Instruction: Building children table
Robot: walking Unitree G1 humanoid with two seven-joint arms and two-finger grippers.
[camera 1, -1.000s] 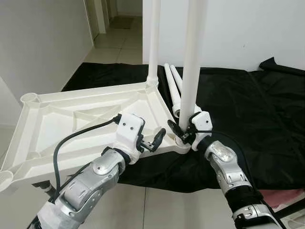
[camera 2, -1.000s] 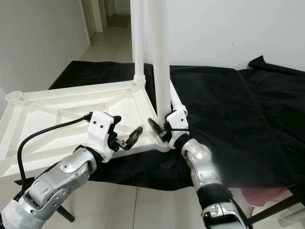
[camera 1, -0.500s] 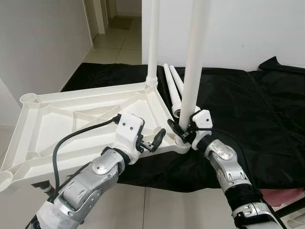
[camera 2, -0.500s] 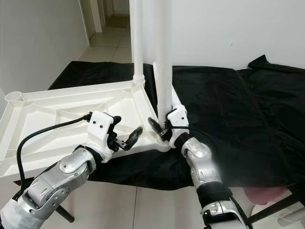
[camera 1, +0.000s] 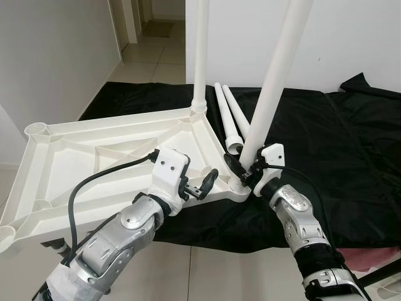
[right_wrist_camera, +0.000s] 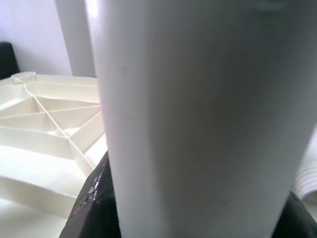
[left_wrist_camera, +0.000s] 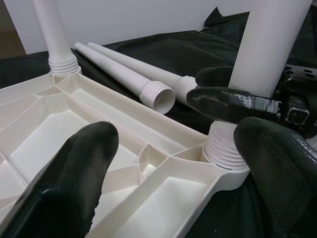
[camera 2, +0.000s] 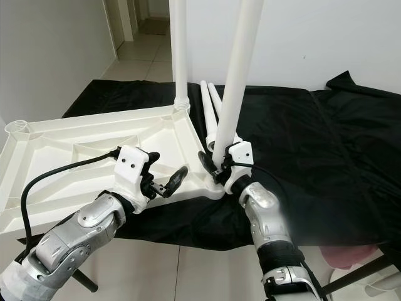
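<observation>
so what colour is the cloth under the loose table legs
Black. The cloth under the two loose legs shows best in the left eye view.

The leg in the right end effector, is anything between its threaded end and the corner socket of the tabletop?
Nothing visible. The leg leans right, its threaded end already at the tabletop's corner socket. The right end effector grips it just above; the two spare legs lie behind, side by side.
</observation>
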